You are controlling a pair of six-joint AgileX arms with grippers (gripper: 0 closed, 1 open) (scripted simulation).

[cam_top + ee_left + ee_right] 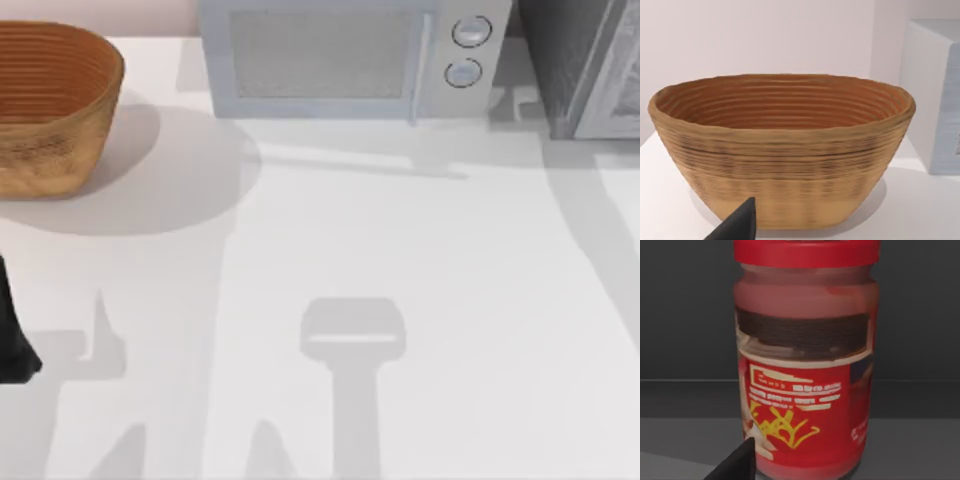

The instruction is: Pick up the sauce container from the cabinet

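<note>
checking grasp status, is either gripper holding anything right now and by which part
Cannot be told: in the right wrist view the sauce container stands close ahead, upright on a dark shelf, with no grip on it visible.

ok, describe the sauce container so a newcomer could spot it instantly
Start at the grey speckled cabinet at the table's far right corner, beside the microwave. The right wrist view looks into a dark grey interior where the sauce container stands upright. It is a small jar with a red lid and red label with yellow markings, unlike the woven basket.
</note>
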